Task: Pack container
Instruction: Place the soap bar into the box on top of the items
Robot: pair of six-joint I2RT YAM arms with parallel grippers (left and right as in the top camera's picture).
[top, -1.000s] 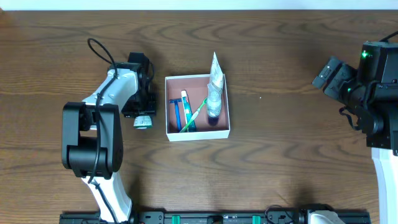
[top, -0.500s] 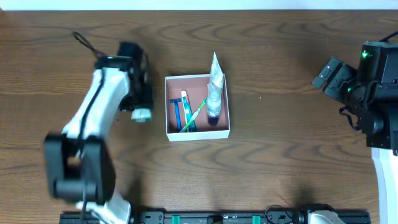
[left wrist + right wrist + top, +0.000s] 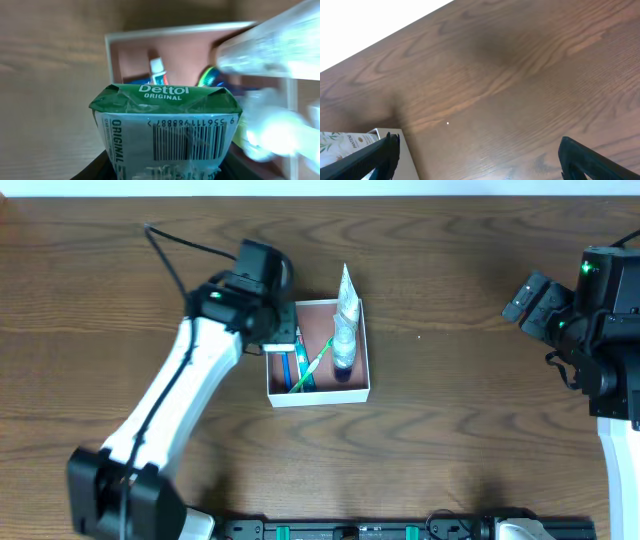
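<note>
Left claw pinches a green Dettol soap pack, hanging over the left edge of the container, which sits mid-worktop. Right claw spread, idle far right. Risk: released here, the pack likely catches the white wall and tips outside. Or it lands on the razor and toothbrush and sits proud.

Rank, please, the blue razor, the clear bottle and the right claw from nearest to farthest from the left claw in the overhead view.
From the left claw, gripping the soap packet over the container's left wall:
1. Blue razor: right beside it, in the container's left part.
2. Clear bottle: along the container's right wall.
3. Right claw: open, far off to the right.
</note>
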